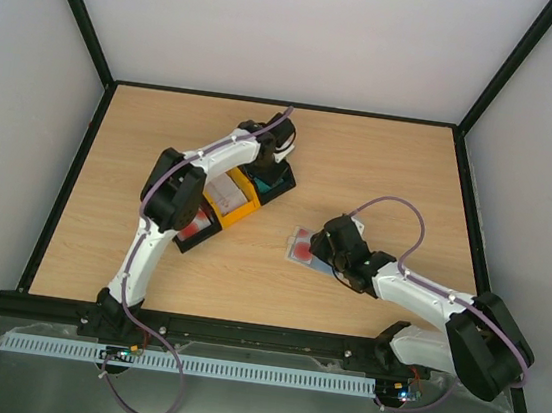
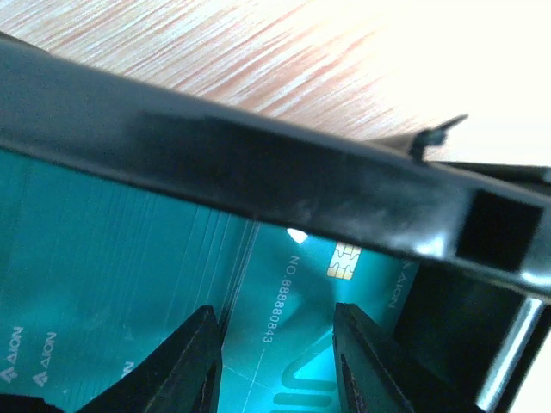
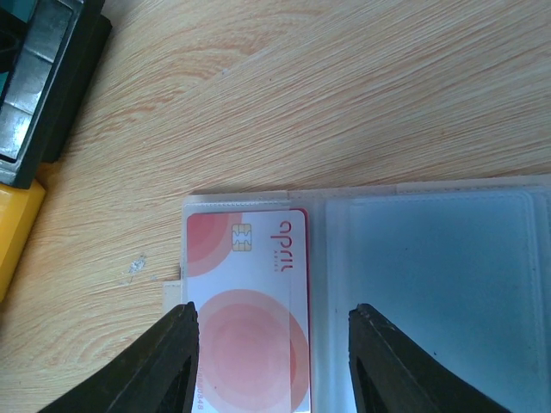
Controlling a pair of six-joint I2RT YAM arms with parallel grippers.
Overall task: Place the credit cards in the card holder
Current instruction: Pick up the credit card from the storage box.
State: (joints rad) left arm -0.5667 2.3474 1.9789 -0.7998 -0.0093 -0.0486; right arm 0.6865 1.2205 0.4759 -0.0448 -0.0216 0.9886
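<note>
Two sets of jaws stand released: my left gripper point(image 2: 275, 325) hangs inside the black tray point(image 2: 258, 163) over the teal credit cards point(image 2: 103, 258), my right gripper point(image 3: 274, 320) over the card holder point(image 3: 430, 258), spread open mid-worktop point(image 1: 383, 159) toward the near edge, a red-and-white card point(image 3: 250, 344) in one clear pocket.

Teal cards point(image 2: 86, 258) in a black tray point(image 2: 258, 163); red-and-white circle-patterned card point(image 3: 250, 344) in the pale blue card holder point(image 3: 430, 284)
</note>
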